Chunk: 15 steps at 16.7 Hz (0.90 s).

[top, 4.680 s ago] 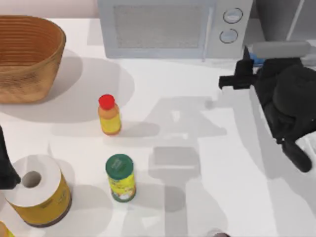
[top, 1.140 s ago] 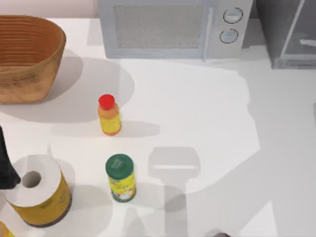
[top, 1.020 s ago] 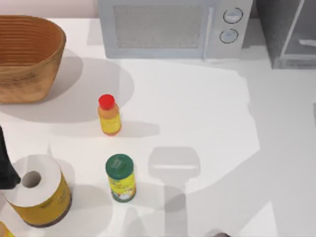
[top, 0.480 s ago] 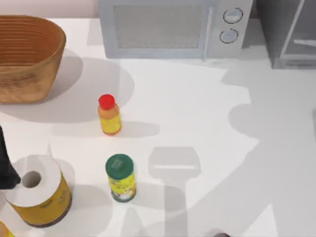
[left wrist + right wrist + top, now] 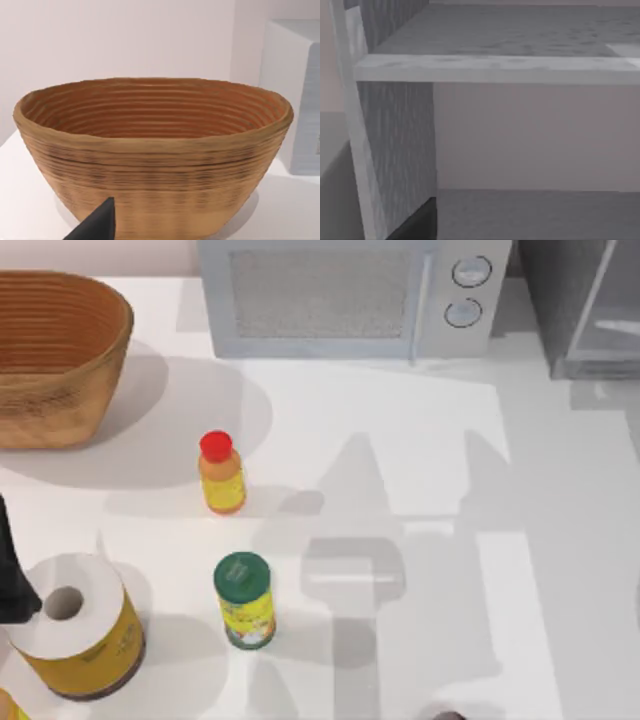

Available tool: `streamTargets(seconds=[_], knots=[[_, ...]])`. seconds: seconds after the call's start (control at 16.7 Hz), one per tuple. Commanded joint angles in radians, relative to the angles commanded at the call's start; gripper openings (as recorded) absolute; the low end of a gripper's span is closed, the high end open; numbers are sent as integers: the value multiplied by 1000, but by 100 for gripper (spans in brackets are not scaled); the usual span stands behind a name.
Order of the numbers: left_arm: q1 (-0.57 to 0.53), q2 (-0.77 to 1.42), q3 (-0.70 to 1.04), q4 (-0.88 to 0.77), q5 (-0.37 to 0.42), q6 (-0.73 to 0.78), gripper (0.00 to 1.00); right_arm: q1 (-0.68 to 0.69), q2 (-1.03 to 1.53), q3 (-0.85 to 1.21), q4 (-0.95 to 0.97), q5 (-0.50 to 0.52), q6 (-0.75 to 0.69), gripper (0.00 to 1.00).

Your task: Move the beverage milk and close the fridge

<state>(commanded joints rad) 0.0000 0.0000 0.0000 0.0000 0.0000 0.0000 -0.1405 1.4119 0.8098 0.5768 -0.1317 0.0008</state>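
The fridge is the grey cabinet at the table's back right, beside the microwave. The right wrist view looks into it at close range: a pale grey shelf runs across, with a textured grey side wall and a bare back wall. A dark edge of my right gripper pokes into that picture. The beverage milk is out of view. My left arm is parked at the table's left edge, and a dark tip of its gripper faces the basket.
A woven basket stands at the back left, a white microwave at the back middle. A red-capped orange bottle, a green-lidded yellow jar and a yellow tin topped with a white roll stand left of centre.
My right arm, which stood in front of the fridge 4.7 s ago, has left the top view. Over the last second only shadows have shifted across the right half of the table.
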Motion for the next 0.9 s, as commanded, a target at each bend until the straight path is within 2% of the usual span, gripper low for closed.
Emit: streamTargets(seconds=[0.54, 0.9], knots=[[0, 0, 0, 0, 0, 0, 100, 96, -949, -525, -374, 80, -5, 100], [0, 0, 0, 0, 0, 0, 100, 134, -1347, -766, -545, 123, -2, 100]])
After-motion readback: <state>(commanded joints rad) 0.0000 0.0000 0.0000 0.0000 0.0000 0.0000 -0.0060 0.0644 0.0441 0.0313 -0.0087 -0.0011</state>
